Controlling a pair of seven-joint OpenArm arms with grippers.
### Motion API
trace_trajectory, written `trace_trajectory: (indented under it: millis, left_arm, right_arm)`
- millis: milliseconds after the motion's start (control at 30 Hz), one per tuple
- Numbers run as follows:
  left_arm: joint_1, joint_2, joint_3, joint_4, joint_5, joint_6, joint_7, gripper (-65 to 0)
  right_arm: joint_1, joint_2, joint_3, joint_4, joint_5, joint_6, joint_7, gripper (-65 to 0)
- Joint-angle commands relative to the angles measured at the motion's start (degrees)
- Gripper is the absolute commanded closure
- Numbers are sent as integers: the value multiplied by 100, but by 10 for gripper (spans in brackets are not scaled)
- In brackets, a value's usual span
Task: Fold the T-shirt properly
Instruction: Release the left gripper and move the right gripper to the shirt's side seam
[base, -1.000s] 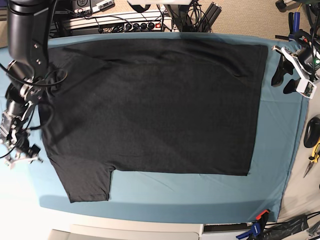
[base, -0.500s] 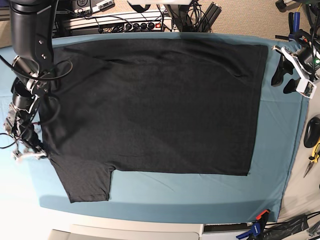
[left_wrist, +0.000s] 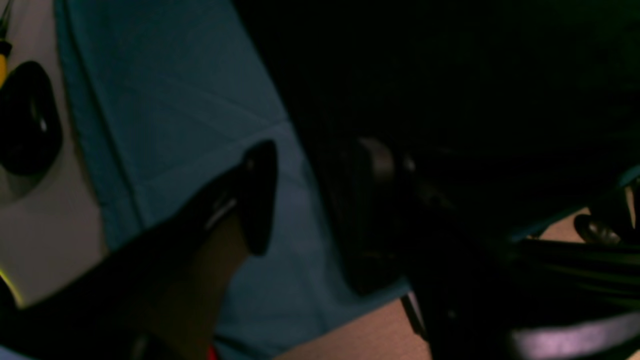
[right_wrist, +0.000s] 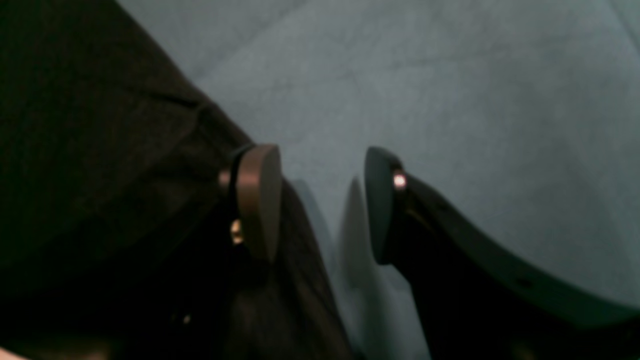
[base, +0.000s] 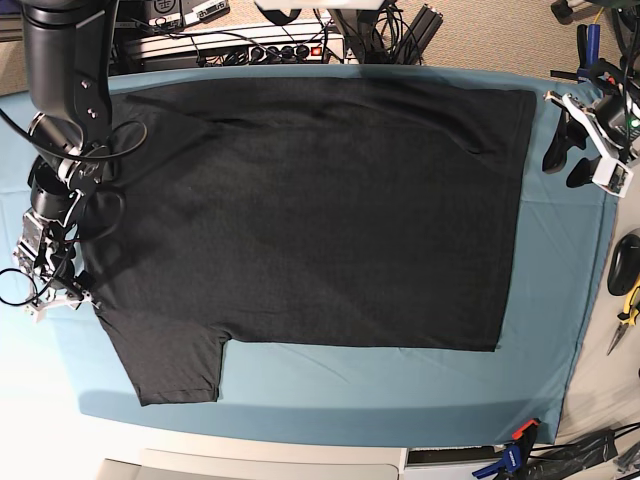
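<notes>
Black T-shirt (base: 310, 220) lies flat on the teal sheet (base: 540, 330) covering the surface. At its shoulder edge the right arm (base: 62, 90) reaches steeply down, its end effector (right_wrist: 320, 200) parted wide, one finger (right_wrist: 257, 197) over the shirt's hem, gripping nothing. Beyond the opposite edge the left end effector (left_wrist: 310, 200) hangs over the sheet, fingers likewise spread and empty.

the right gripper (right_wrist: 322, 202) hangs with jaws apart over the teal cloth (right_wrist: 450, 100) — its left finger (right_wrist: 257, 200) at the t-shirt (right_wrist: 90, 150) edge.
</notes>
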Motion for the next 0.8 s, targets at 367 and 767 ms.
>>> trace_trajectory:
  millis: [367, 767]
  left_arm:
    - [2, -63, -48, 72, -59, -22, -144, -271]
    - [2, -61, -48, 72, -59, -20, -144, -271]
  right_arm:
    - [-601, -55, -2, 92, 1248, 955, 225, -272]
    - [-490, -57, -2, 420, 1556, 1353, 168, -271]
